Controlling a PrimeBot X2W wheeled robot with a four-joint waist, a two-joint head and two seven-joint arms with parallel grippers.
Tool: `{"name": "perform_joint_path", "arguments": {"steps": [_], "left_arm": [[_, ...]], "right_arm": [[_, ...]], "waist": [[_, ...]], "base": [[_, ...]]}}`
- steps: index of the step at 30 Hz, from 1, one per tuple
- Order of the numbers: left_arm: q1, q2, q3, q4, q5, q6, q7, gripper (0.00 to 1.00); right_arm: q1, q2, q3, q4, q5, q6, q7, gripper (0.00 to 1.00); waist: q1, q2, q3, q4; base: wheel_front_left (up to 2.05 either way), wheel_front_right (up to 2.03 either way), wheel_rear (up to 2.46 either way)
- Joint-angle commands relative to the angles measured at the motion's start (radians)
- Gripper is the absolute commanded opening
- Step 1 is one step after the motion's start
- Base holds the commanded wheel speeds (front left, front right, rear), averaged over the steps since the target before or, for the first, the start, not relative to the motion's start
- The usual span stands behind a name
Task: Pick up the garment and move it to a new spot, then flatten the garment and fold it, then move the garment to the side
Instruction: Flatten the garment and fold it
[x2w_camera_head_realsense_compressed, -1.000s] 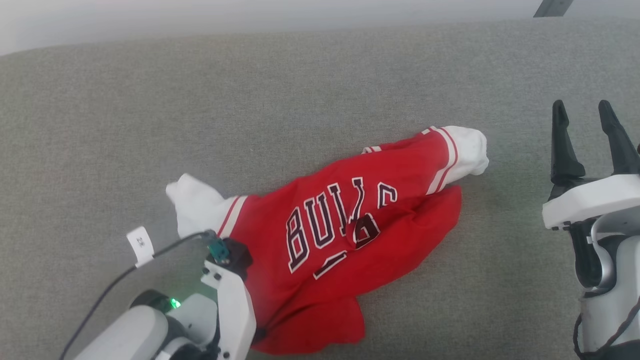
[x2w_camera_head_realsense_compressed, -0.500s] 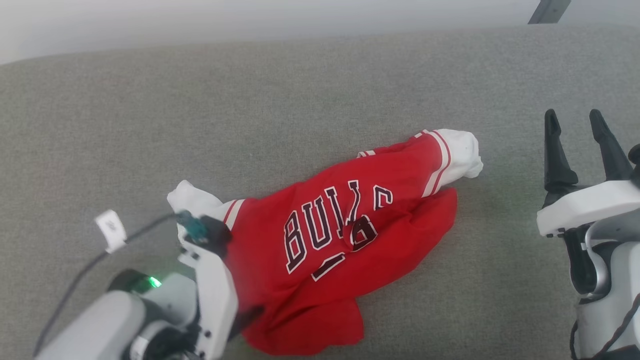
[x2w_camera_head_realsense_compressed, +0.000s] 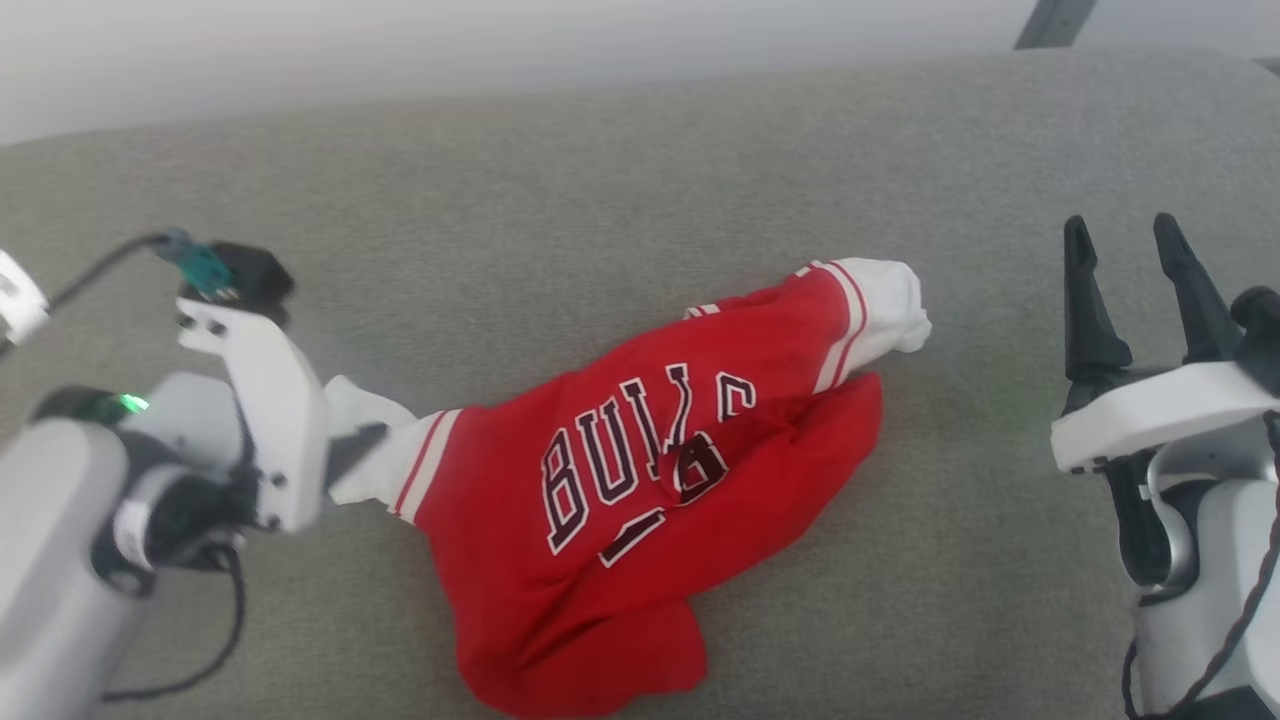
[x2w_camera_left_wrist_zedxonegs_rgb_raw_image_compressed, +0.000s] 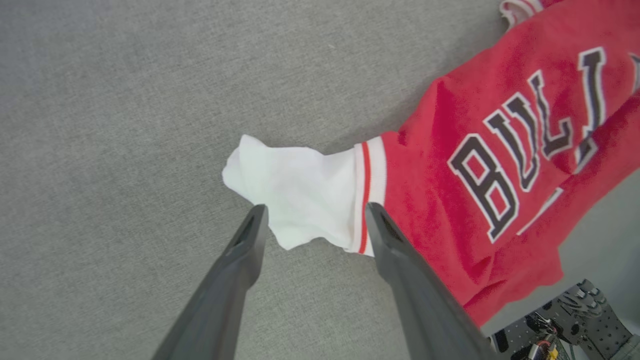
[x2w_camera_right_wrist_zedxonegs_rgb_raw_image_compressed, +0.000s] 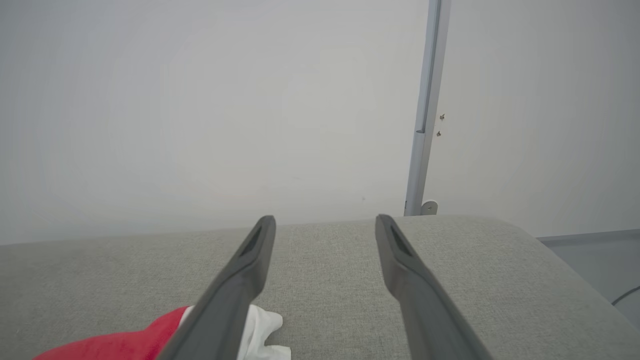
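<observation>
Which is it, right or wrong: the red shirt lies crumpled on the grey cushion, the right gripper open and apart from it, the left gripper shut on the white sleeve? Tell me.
One error: the left gripper is open, not shut on the white sleeve; the left wrist view shows its fingers spread. The shirt, cushion and right gripper are as stated.

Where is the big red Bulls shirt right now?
In the head view the crumpled red jersey shirt lies centre on the grey fabric surface, between the open left gripper and the open right gripper.
</observation>
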Motion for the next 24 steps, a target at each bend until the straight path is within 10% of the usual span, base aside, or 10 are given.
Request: {"name": "perform_joint_path", "arguments": {"steps": [1, 22, 23, 24], "left_arm": [[-0.024, -0.001, 0.005, 0.037, -0.001, -0.006, 0.001, 1.00], [-0.174, -0.082, -0.020, 0.533, 0.008, -0.073, -0.036, 0.98], [-0.173, -0.092, -0.017, 0.550, -0.002, -0.068, -0.032, 0.39], [-0.174, -0.099, -0.017, 0.566, -0.007, -0.065, -0.025, 0.00]], "right_arm": [[-0.012, 0.003, 0.006, 0.002, 0.000, 0.000, -0.008, 1.00], [-0.057, -0.007, 0.010, 0.004, -0.005, 0.000, -0.013, 1.00], [-0.059, -0.007, 0.009, 0.004, -0.005, 0.000, -0.013, 1.00], [-0.062, -0.007, 0.008, 0.005, -0.007, 0.000, -0.012, 1.00]], "waist": [[0.0000, -0.0001, 0.007, -0.011], [0.0000, -0.0001, 0.090, -0.074], [0.0000, -0.0001, 0.091, -0.073], [0.0000, -0.0001, 0.092, -0.071]], "base": [[0.00, 0.00, 0.00], [0.00, 0.00, 0.00], [0.00, 0.00, 0.00], [0.00, 0.00, 0.00]]}}
